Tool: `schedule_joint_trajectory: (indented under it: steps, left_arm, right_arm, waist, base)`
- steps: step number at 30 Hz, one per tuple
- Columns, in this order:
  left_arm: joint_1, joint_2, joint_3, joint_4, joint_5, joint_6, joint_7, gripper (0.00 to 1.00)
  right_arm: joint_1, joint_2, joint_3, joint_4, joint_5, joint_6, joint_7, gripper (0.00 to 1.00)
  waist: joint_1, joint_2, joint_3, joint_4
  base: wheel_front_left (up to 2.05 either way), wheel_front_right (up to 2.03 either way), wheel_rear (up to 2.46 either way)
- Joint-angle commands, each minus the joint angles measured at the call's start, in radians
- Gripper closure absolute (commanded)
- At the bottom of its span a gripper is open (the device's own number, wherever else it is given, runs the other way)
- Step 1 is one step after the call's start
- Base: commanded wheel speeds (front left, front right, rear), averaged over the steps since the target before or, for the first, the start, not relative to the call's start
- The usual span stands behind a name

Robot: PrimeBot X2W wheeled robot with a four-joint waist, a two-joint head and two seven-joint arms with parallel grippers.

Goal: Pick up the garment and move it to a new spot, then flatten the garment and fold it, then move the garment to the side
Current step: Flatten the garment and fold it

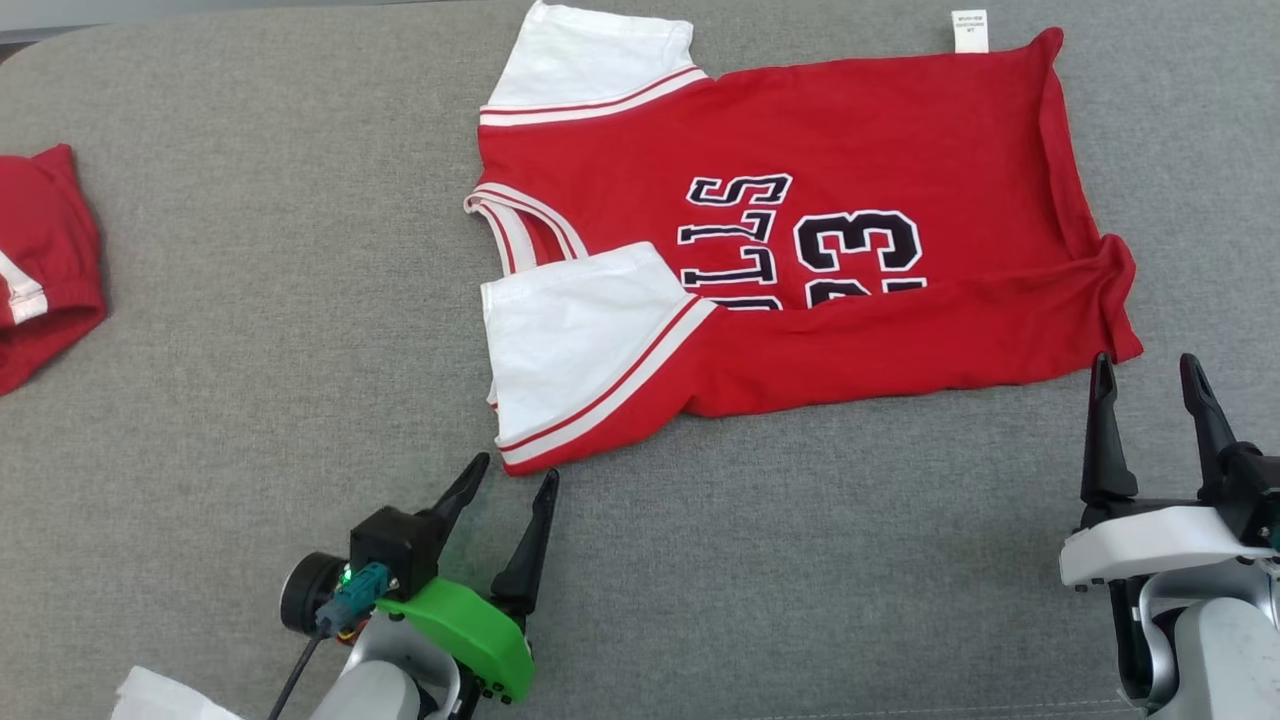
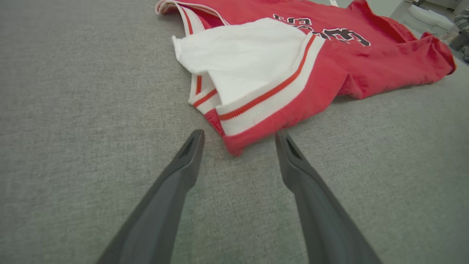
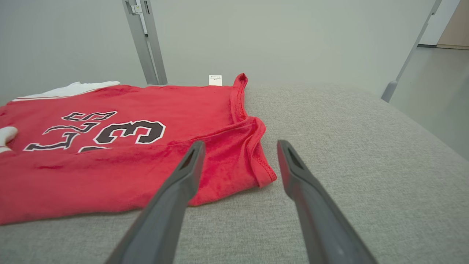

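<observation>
The garment (image 1: 860, 160) is a red jersey with white sleeves and dark lettering, lying on the grey surface with its near edge folded over the print. My left gripper (image 1: 516, 473) stands open just short of the folded white sleeve's corner (image 2: 234, 145), apart from the cloth, fingers (image 2: 187, 157) either side of it. My right gripper (image 1: 1147, 365) is open beside the jersey's near right hem corner (image 3: 262, 172), holding nothing. The jersey (image 3: 110, 154) spreads to the left in the right wrist view.
A second red cloth with a white stripe (image 1: 40, 260) lies at the left edge of the grey padded surface (image 1: 250, 350). A white label (image 1: 969, 30) sticks out at the jersey's far edge. Grey metal posts (image 3: 144, 40) stand behind the surface. Something white (image 1: 165, 698) lies at the bottom left.
</observation>
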Motion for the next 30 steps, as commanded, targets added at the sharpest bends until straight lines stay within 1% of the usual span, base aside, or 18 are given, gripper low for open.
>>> schedule_joint_trajectory:
  steps: [1, 2, 3, 4, 5, 10, 11, 12, 15, 18, 19, 20, 21, 22, 23, 27, 30]
  left_arm:
    - [-0.022, -0.002, -0.005, 0.014, -0.008, -0.011, 0.012, 0.00]
    - [-0.030, -0.001, -0.007, 0.022, -0.010, -0.014, 0.014, 0.00]
    - [-0.040, 0.002, -0.009, 0.028, -0.010, -0.018, 0.014, 0.54]
    - [-0.047, 0.003, -0.010, 0.033, -0.013, -0.020, 0.012, 0.87]
    - [-0.051, 0.006, -0.009, 0.039, -0.015, -0.022, 0.011, 1.00]
    - [-0.065, 0.019, -0.006, 0.049, -0.027, -0.028, 0.014, 1.00]
    - [-0.070, 0.024, -0.006, 0.049, -0.031, -0.029, 0.015, 1.00]
    - [-0.073, 0.025, -0.006, 0.049, -0.032, -0.030, 0.016, 1.00]
    - [-0.081, 0.027, -0.008, 0.048, -0.029, -0.029, 0.011, 1.00]
    - [-0.088, 0.029, -0.009, 0.045, -0.029, -0.027, 0.008, 1.00]
    - [-0.089, 0.030, -0.010, 0.045, -0.029, -0.026, 0.007, 1.00]
    - [-0.091, 0.031, -0.010, 0.045, -0.028, -0.026, 0.005, 1.00]
    - [-0.091, 0.034, -0.010, 0.045, -0.029, -0.024, 0.002, 1.00]
    - [-0.092, 0.036, -0.009, 0.045, -0.028, -0.022, 0.001, 1.00]
    - [-0.092, 0.038, -0.009, 0.044, -0.027, -0.020, 0.000, 1.00]
    - [-0.096, 0.049, -0.006, 0.041, -0.024, -0.020, -0.010, 1.00]
    - [-0.094, 0.069, -0.002, 0.039, -0.016, -0.010, -0.005, 1.00]
  right_arm:
    - [-0.007, 0.000, 0.005, 0.009, -0.005, -0.001, -0.003, 0.00]
    - [-0.011, -0.002, 0.011, 0.017, -0.002, -0.001, -0.003, 0.00]
    - [-0.020, -0.009, 0.016, 0.025, 0.001, -0.001, -0.003, 0.00]
    - [-0.029, -0.015, 0.017, 0.032, 0.004, -0.001, -0.003, 0.00]
    - [-0.038, -0.020, 0.011, 0.048, 0.006, -0.001, -0.003, 0.00]
    - [-0.106, -0.046, -0.027, 0.162, -0.029, -0.001, -0.003, 0.00]
    - [-0.137, -0.059, -0.032, 0.231, -0.047, -0.001, -0.003, 0.00]
    - [-0.158, -0.066, -0.035, 0.270, -0.055, -0.001, -0.003, 0.00]
    - [-0.204, -0.082, -0.036, 0.343, -0.079, -0.001, -0.003, 0.00]
    - [-0.237, -0.087, -0.040, 0.384, -0.084, -0.001, -0.003, 0.01]
    - [-0.244, -0.089, -0.041, 0.392, -0.083, -0.001, -0.003, 0.13]
    - [-0.252, -0.093, -0.043, 0.399, -0.082, -0.001, -0.003, 0.54]
    - [-0.261, -0.093, -0.047, 0.412, -0.072, -0.001, -0.003, 0.82]
    - [-0.264, -0.095, -0.048, 0.415, -0.070, -0.001, -0.003, 0.98]
    - [-0.267, -0.098, -0.046, 0.419, -0.069, -0.001, -0.003, 1.00]
    - [-0.260, -0.099, -0.051, 0.411, -0.034, -0.001, -0.003, 1.00]
    - [-0.237, -0.096, -0.044, 0.391, 0.028, -0.001, -0.003, 1.00]
  waist:
    - [0.0000, 0.0000, 0.007, -0.002]
    - [0.0000, 0.0000, 0.009, -0.004]
    - [0.0000, 0.0000, 0.013, -0.006]
    - [0.0000, 0.0000, 0.016, -0.008]
    - [0.0000, 0.0000, 0.018, -0.009]
    - [0.0000, 0.0000, 0.025, -0.010]
    - [0.0000, 0.0000, 0.029, -0.006]
    - [0.0000, 0.0000, 0.031, -0.003]
    - [0.0000, 0.0000, 0.037, 0.006]
    - [0.0000, 0.0000, 0.042, 0.011]
    - [0.0000, 0.0000, 0.044, 0.012]
    - [0.0000, 0.0000, 0.045, 0.013]
    - [0.0000, 0.0000, 0.046, 0.014]
    - [0.0000, 0.0000, 0.047, 0.015]
    - [0.0000, 0.0000, 0.047, 0.015]
    - [0.0000, 0.0000, 0.045, 0.016]
    - [0.0000, 0.0000, 0.038, 0.016]
  base:
    - [0.00, 0.00, 0.00]
    - [0.00, 0.00, 0.00]
    - [0.00, 0.00, 0.00]
    - [0.00, 0.00, 0.00]
    - [0.00, 0.00, 0.00]
    - [0.00, 0.00, 0.00]
    - [0.00, 0.00, 0.00]
    - [0.00, 0.00, 0.00]
    - [0.00, 0.00, 0.00]
    - [0.00, 0.00, 0.00]
    - [0.00, 0.00, 0.00]
    - [0.00, 0.00, 0.00]
    - [0.00, 0.00, 0.00]
    - [0.00, 0.00, 0.00]
    - [0.00, 0.00, 0.00]
    - [0.00, 0.00, 0.00]
    - [0.00, 0.00, 0.00]
